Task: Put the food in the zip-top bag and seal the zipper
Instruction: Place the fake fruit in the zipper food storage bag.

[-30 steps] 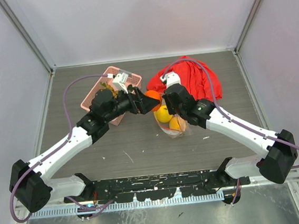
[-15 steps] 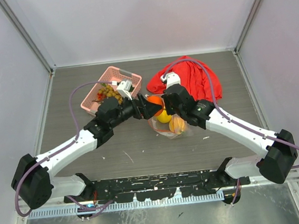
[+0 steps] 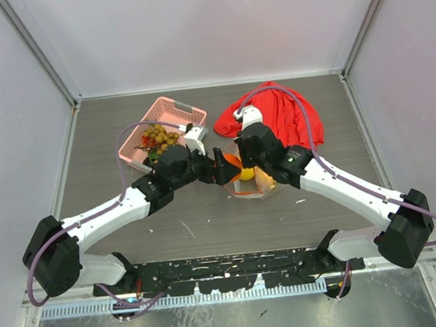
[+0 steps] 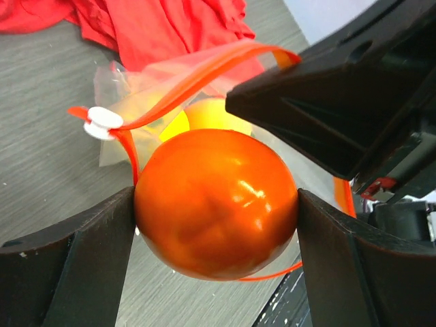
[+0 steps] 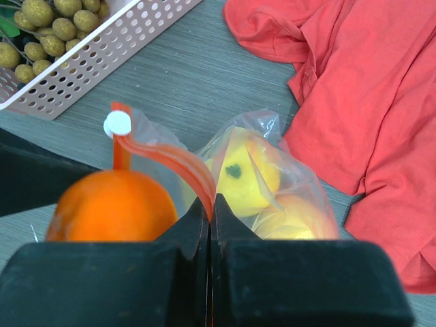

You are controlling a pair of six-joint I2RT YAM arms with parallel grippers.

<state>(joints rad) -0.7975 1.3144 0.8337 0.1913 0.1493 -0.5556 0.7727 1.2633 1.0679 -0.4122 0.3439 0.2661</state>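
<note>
The desk (image 3: 169,214) is gray wood-grain, with pale walls (image 3: 212,25) around it. The left claw (image 3: 223,167) grips the glossy round orange (image 4: 214,204), seemingly at the mouth of the crinkly clear bag (image 5: 269,126). The right claw (image 5: 210,204) pinches its orange-red zipper (image 5: 170,155).

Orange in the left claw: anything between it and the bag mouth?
Nothing visible. The orange sits at the mouth of the zip-top bag, held open by the right claw shut on the zipper; two yellow fruits lie deeper inside.
</note>
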